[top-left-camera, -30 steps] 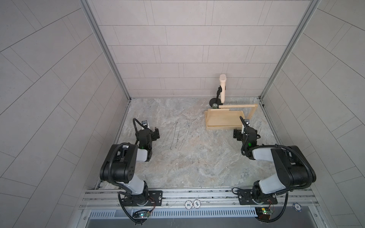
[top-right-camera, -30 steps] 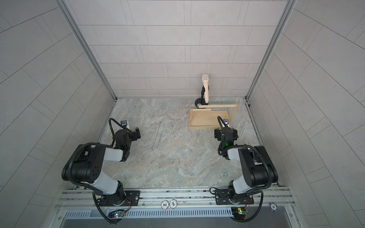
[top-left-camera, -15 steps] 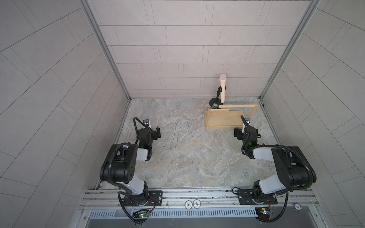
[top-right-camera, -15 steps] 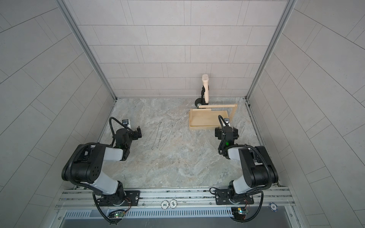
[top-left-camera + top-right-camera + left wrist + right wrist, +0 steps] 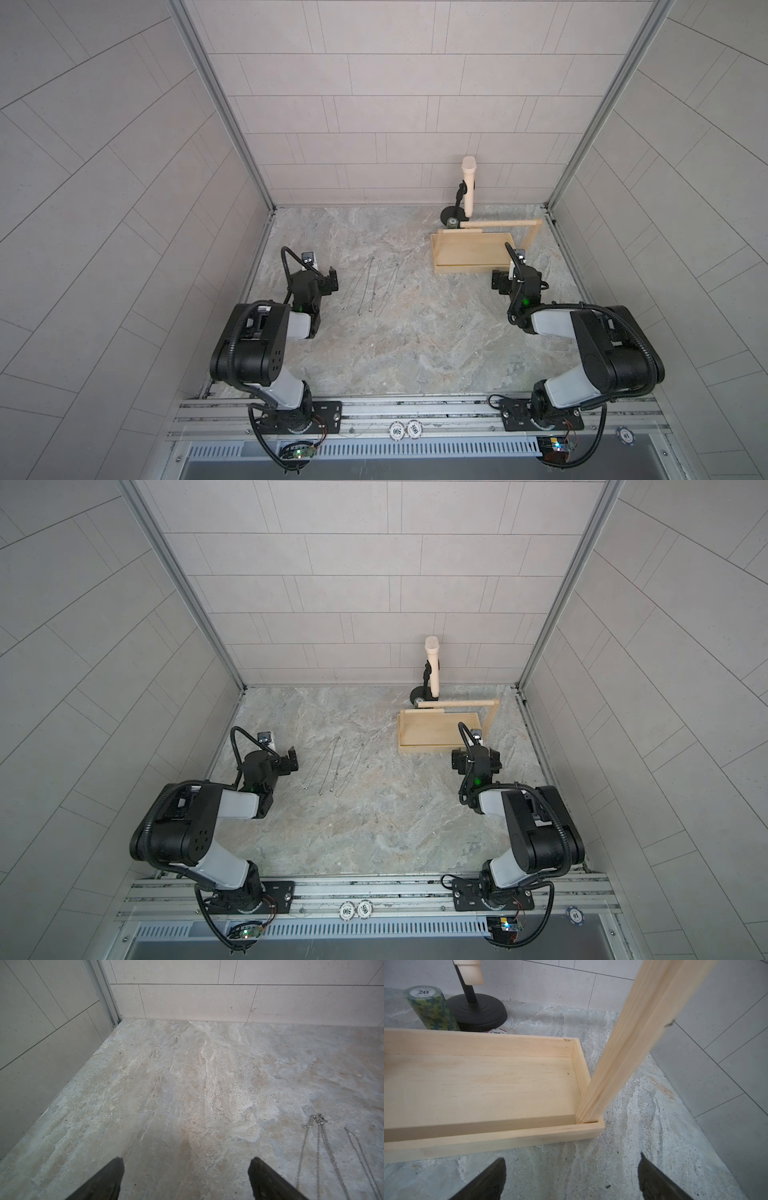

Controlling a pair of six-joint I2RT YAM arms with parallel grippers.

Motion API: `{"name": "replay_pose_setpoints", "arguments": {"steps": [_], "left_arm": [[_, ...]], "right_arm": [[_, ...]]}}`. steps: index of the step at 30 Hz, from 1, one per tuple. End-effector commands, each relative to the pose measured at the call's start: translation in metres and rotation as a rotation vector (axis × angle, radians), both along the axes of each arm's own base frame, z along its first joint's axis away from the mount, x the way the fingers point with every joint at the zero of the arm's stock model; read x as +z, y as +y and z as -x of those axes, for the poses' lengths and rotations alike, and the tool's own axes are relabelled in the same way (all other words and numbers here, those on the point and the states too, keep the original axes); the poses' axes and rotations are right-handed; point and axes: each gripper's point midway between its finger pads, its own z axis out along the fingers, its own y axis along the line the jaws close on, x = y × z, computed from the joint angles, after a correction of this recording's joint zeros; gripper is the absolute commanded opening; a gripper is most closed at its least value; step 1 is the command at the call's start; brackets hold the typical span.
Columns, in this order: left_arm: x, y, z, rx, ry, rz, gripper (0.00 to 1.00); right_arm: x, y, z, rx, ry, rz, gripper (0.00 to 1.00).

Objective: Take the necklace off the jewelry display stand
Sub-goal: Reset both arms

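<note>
"On the left-arm side of the pale wooden jewelry display stand (image 5: 469, 268), with its flat tray (image 5: 469, 249) and one long round bar (image 5: 494, 224), what are those shiny lines?" asks Tom.

"Thin silver chain necklaces (image 5: 369, 286)," says Mia. "They lie flat on the grey stone table (image 5: 415, 353), well apart from the stand. The stand's bar looks bare to me, so I think the job is still to be done."

"Which arm is closer to them?"

"The left one. The necklaces sit just beside the black left gripper (image 5: 187, 1159), on its side toward the stand, not touching it. Their long way runs crosswise to the stand's bar. If one must be picked up, I think this arm should reach toward the stand and pinch across the chain."

"Is it holding anything?"

"No. Its fingers stand wide apart over bare table. The black right gripper (image 5: 571, 1157) is the same, fingers wide apart and empty. It waits just beside the stand's tray, near the corner with the upright post (image 5: 633, 1043)."

"Has anything moved?"

"Hardly. Since a second ago both grippers have shifted only a tiny bit. The necklaces and the stand lie just where they were."
</note>
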Motion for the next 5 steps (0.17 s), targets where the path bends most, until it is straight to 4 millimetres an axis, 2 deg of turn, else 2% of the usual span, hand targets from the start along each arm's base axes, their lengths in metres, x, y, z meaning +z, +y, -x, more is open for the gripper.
{"name": "replay_pose_setpoints", "arguments": {"steps": [1, 5], "left_arm": [[0.0045, 0.0013, -0.0042, -0.003, -0.011, -0.013, 1.00], [0.0050, 0.0014, -0.0042, -0.002, -0.012, -0.014, 1.00]], "right_arm": [[-0.0019, -0.0021, -0.0053, 0.000, 0.020, 0.000, 0.99], [0.0011, -0.0011, -0.0034, 0.002, 0.002, 0.007, 0.99]]}}
